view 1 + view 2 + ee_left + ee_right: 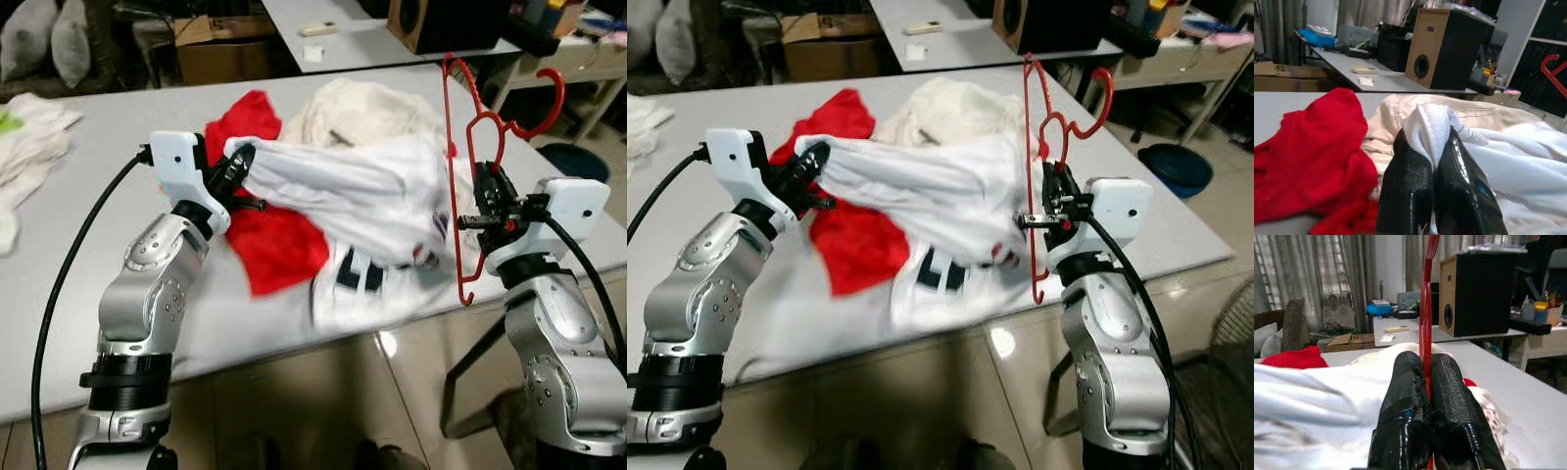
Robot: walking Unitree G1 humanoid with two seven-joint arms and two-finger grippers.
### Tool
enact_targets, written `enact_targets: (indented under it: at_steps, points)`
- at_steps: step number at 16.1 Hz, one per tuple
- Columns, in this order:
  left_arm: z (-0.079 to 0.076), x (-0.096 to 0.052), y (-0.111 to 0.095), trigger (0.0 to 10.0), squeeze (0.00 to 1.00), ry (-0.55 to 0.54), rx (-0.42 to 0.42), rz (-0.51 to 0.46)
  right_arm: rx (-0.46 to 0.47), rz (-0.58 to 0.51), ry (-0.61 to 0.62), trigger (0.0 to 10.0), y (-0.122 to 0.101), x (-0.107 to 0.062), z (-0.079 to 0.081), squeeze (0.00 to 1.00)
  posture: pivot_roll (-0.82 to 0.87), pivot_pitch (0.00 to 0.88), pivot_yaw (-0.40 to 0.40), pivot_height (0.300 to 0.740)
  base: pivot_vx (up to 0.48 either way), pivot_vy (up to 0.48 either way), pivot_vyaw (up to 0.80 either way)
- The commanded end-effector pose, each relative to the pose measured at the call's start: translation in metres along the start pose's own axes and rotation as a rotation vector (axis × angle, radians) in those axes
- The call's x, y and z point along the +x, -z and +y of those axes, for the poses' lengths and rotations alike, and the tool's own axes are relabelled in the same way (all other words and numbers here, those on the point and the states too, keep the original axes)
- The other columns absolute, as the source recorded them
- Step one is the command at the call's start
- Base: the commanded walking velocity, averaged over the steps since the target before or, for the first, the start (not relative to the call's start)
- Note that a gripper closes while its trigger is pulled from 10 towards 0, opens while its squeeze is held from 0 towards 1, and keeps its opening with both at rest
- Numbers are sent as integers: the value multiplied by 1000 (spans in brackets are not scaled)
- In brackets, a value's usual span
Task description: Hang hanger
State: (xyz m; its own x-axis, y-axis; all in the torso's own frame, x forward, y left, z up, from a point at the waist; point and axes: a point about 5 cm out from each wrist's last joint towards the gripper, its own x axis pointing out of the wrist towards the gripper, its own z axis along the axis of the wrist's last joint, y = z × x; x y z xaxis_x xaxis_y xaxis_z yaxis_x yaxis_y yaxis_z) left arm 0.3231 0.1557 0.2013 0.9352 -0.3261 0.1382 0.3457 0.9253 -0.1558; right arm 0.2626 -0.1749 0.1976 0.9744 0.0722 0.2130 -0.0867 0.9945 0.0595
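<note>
I've got the red hanger (460,176) pinched upright in my right gripper (487,221), fingers pressed tight on its thin bar, out over the right side of the grey table (118,147). My left gripper (1432,161) is clamped on a fold of the white shirt (353,191), lifting it off the pile so it stretches across toward the hanger. Beneath it lie a red garment (269,235) and a cream one (362,108) at the far side. Risk, as I read it: the hanger's lower end sits right against the shirt's edge, so it could snag the fabric rather than slide inside. The bar is slim, so it may pivot in my right grip. And if I pull left too hard, that small fold could slip free.
</note>
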Motion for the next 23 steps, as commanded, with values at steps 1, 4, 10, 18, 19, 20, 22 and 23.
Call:
enact_targets:
  at_steps: [1,4,10,18,19,20,22,23]
  points:
    - [-1,-1,-5,10000,0,-3,8,-17,-11,-12,7,10000,-5,1,-3,0,-18,0,2,740,-300,0,0]
    - [-1,-1,-5,10000,0,-3,6,-17,-12,-12,12,10000,-5,2,-4,0,-16,0,-1,740,-295,0,0]
    - [-7,-4,-7,10000,0,59,-17,-42,-13,-16,15,10000,-5,2,-7,0,-10,0,-6,740,-93,0,0]
    - [-22,-30,-22,0,0,438,-55,-43,17,-60,-95,10000,-12,-1,2,0,14,0,-28,740,0,0,0]
    - [-9,-21,-18,0,0,307,58,-12,7,-63,-143,10000,-14,-2,6,0,14,0,-28,740,0,0,0]
    - [15,-9,-20,0,0,94,208,1,14,-50,-225,10000,-14,-5,10,0,12,0,-27,740,0,0,0]
    - [22,-2,-30,0,0,70,358,30,36,15,-410,10000,-12,-18,17,0,4,0,-20,740,0,0,0]
    - [15,-1,-29,0,0,146,387,38,40,47,-490,10000,-10,-25,20,0,1,0,-16,740,0,0,0]
